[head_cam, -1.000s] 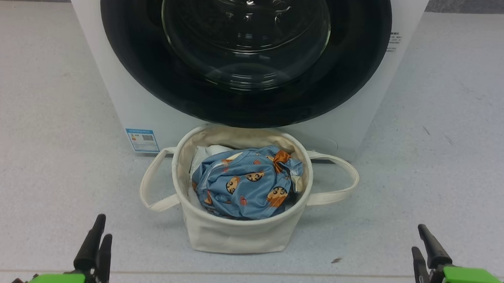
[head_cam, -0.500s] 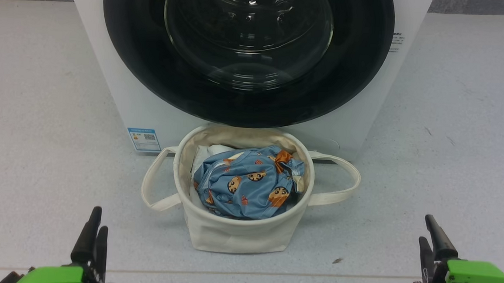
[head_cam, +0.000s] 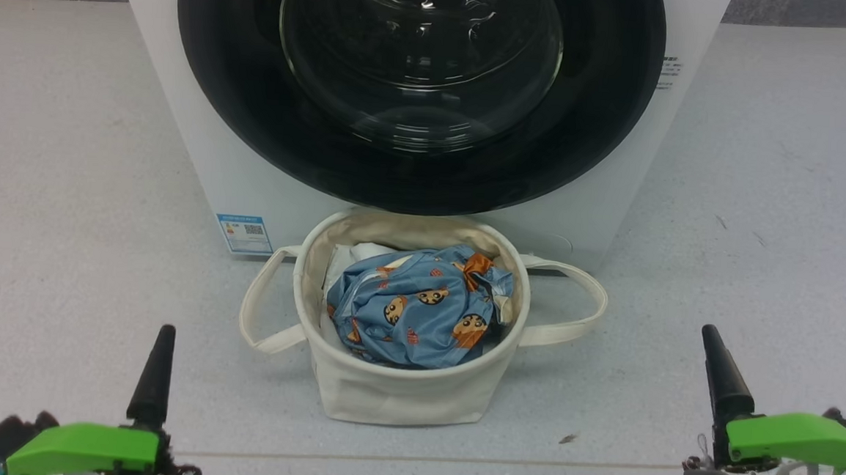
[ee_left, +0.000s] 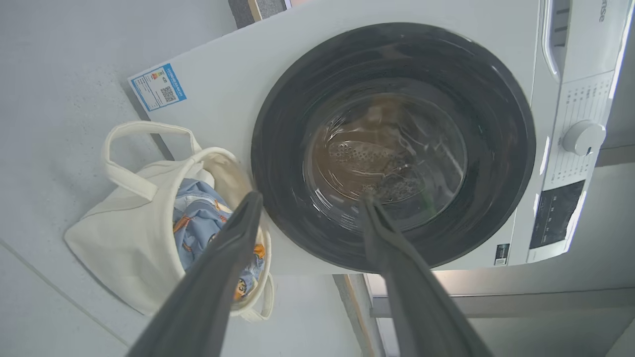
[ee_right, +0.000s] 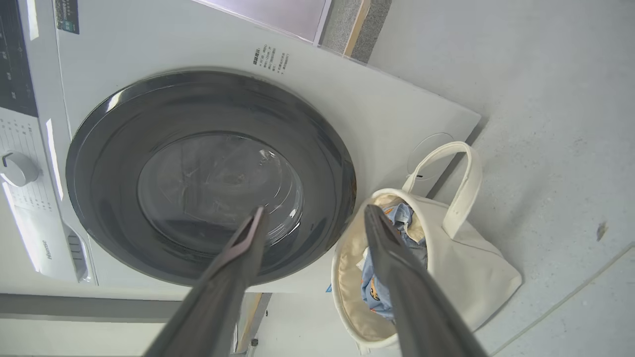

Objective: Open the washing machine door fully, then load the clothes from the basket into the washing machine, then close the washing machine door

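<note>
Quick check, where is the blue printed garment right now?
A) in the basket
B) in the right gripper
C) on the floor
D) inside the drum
A: the garment lies bunched inside the basket, which stands on the floor in front of the closed door.

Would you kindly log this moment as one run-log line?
door: washing machine door shut | load: clothes in basket | left pincer: open, empty | right pincer: open, empty | stage: door not yet opened

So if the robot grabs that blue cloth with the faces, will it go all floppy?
Probably floppy: the clothes lie crumpled in the basket, so they should droop when lifted. Likely light, since the fabric looks thin and creased.
</note>
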